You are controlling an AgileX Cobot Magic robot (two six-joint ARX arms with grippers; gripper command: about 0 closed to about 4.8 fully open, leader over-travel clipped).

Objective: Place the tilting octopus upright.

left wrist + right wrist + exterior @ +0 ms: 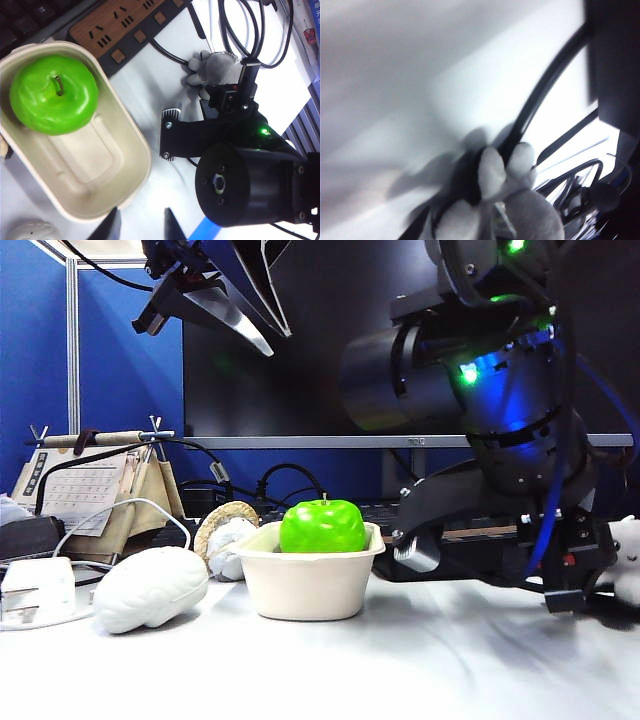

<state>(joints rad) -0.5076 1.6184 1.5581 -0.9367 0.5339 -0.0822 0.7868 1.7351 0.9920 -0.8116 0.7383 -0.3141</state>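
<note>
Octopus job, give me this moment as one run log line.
left gripper: open, raised above table | right gripper: at octopus, grip unclear | octopus: right of bowl, pose unclear | apple: in bowl

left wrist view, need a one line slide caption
Right gripper reaches down to the grey octopus beside a bowl holding a green apple.

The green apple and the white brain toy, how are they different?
The green apple is shiny and bright green; the white brain toy is matt white with grooves. The apple sits inside the cream bowl; the brain toy lies straight on the table beside the bowl. The apple has a stem; the brain toy has none. Both are rounded.
</note>
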